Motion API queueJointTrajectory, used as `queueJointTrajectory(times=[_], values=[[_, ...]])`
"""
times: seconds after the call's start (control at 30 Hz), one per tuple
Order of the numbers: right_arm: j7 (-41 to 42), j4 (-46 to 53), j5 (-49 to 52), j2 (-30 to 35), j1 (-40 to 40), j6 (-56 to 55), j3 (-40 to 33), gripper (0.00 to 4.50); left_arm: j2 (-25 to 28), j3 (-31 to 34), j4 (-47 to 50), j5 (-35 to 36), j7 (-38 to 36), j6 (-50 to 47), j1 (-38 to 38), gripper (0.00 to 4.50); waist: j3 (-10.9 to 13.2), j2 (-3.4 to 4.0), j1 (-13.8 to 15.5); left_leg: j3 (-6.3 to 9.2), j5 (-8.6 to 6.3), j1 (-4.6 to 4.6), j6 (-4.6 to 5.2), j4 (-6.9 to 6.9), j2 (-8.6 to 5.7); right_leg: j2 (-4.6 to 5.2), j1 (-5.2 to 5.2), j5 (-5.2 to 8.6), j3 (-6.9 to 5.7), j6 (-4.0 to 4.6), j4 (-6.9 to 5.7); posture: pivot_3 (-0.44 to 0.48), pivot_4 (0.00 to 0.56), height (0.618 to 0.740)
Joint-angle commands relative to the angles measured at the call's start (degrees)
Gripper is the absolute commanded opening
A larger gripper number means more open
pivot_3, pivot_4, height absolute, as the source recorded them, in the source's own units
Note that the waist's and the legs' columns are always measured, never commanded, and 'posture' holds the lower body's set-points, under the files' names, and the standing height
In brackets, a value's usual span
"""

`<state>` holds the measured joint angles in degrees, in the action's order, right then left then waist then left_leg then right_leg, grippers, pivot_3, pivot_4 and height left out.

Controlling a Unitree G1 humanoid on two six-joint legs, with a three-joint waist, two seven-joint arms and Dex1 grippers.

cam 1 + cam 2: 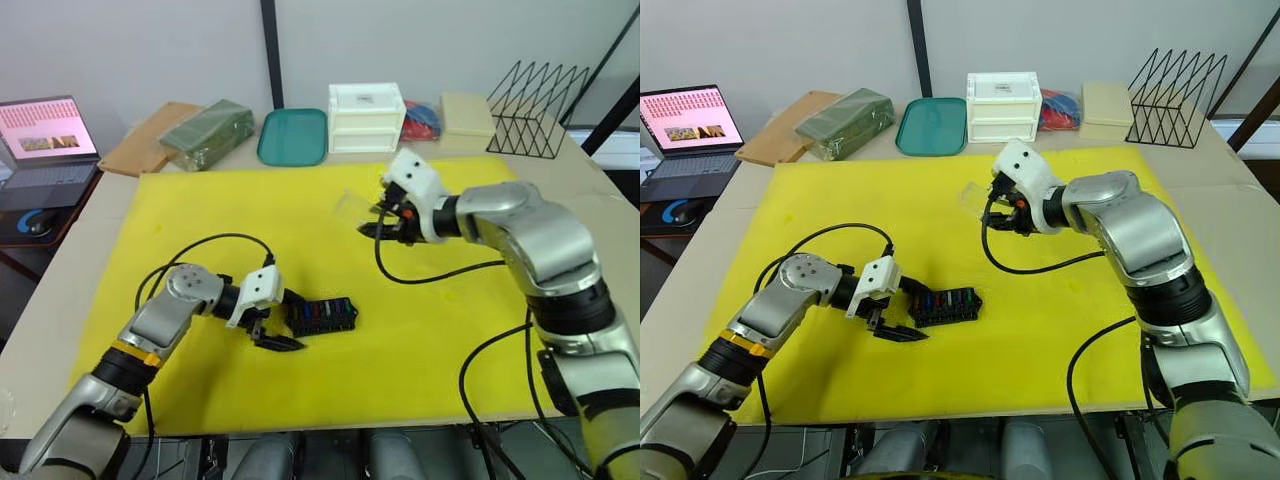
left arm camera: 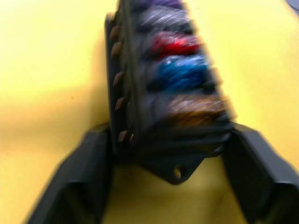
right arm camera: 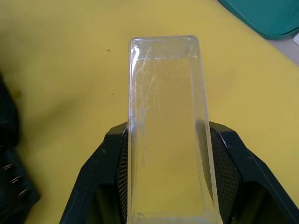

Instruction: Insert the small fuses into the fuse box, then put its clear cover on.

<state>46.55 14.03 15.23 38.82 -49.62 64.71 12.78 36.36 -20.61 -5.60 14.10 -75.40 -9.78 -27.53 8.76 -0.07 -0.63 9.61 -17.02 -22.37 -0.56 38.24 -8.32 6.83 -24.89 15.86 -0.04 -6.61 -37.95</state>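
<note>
The black fuse box [image 1: 325, 314] lies on the yellow mat [image 1: 200, 220], left of the middle. Small fuses sit in its slots, among them a red one [image 2: 175, 43], a blue one [image 2: 182, 72] and a tan one [image 2: 196, 107]. My left gripper [image 1: 277, 326] is opening around the box's near end, one finger on each side. My right gripper [image 1: 386, 222] is shut on the clear cover [image 3: 166, 116] and holds it above the mat, behind and to the right of the box. The cover [image 1: 352, 208] sticks out past the fingertips.
Along the table's back edge stand a teal tray [image 1: 292, 136], a white drawer box [image 1: 366, 117], a black wire rack [image 1: 535, 108] and a green packet [image 1: 208, 132]. A laptop [image 1: 45, 140] sits far left. Black cables loop over the mat by both arms.
</note>
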Motion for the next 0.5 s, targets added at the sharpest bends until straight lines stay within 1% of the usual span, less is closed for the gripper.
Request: queueJointTrajectory(times=[0.03,0.1,0.2,0.37,0.5], values=[[0.23,3.54,1.5,1.42,-0.29,0.35,-1.52,1.88,-0.33,1.76,-0.35,-3.08,3.81,2.31,0.78,4.48,0.0,0.0,0.01,0.0,0.0,0.0,0.0,0.0,0.0,0.0,0.0,0.0,0.0,0.0,0.0,0.0,0.15,0.74],[0.06,4.04,1.92,1.77,-0.09,0.43,-1.45,1.88,-0.52,2.65,0.42,-2.62,4.41,2.4,1.6,4.48,0.0,0.0,0.01,0.0,0.0,0.0,0.0,0.0,0.0,0.0,0.0,0.0,0.0,0.0,0.0,0.0,0.15,0.74],[-0.46,4.8,2.38,1.91,0.36,0.63,-1.61,1.88,-1.25,4.23,4.09,-1.97,7.42,2.53,5.08,4.48,0.0,0.0,-0.04,0.0,0.0,0.0,0.0,0.0,0.0,0.0,0.0,0.0,0.01,0.0,-0.01,0.0,0.15,0.74],[-1.05,5.13,2.65,1.96,0.83,0.38,-1.4,1.88,-2.24,4.76,7.15,-2.29,10.63,0.95,7.62,4.48,0.0,0.0,0.16,0.0,0.0,0.0,0.0,0.02,0.0,0.01,0.0,0.0,0.01,0.0,-0.01,0.0,0.15,0.74],[-1.29,4.85,2.6,1.72,0.86,-0.18,-1.07,1.88,-3.07,5.01,7.71,-3.04,13.23,0.14,8.03,3.64,0.0,0.0,0.17,-0.01,0.0,0.0,0.0,0.02,0.0,0.01,0.01,0.0,0.01,0.0,-0.01,0.0,0.15,0.74]])
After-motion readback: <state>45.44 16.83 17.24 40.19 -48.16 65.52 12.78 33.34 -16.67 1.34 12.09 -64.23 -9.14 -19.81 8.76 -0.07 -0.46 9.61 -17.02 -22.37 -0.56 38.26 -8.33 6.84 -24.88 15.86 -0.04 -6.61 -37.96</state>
